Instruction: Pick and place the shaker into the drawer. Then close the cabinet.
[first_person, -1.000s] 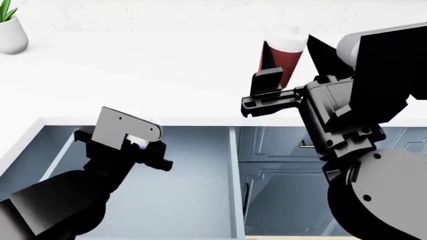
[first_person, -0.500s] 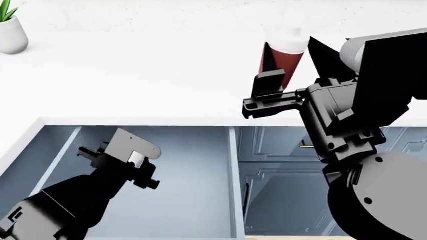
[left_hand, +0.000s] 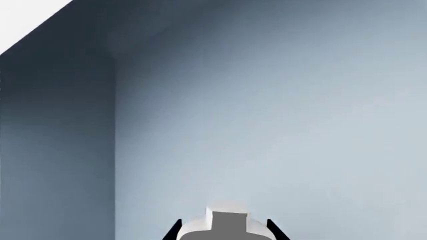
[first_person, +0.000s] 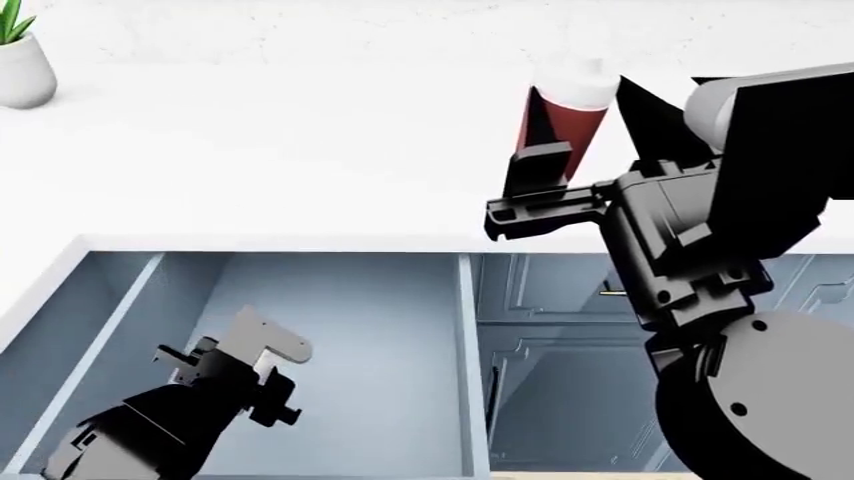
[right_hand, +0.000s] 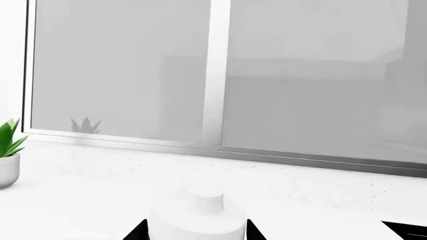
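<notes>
The shaker (first_person: 577, 125), dark red with a white cap (right_hand: 197, 217), stands upright over the white counter at the right. My right gripper (first_person: 561, 150) is shut on it, and its dark fingertips (right_hand: 138, 231) touch both sides of the red body just below the cap. The drawer (first_person: 465, 350) is pulled open below the counter edge, with a bare pale blue-grey inside (left_hand: 267, 125). My left gripper (first_person: 247, 372) hangs inside the drawer near its front left, with a small white object between its fingers. Beside the drawer to the right, the cabinet (first_person: 574, 310) shows its framed panel fronts.
A potted plant (first_person: 20, 65) stands at the counter's far left (right_hand: 5, 167). A window with a grey frame (right_hand: 217, 75) runs behind the counter (first_person: 267, 150). My right arm's bulky links (first_person: 747, 400) hang over the cabinet fronts.
My left arm has drawn back toward the drawer's near left corner and sunk lower. The right gripper and the shaker have barely moved.
</notes>
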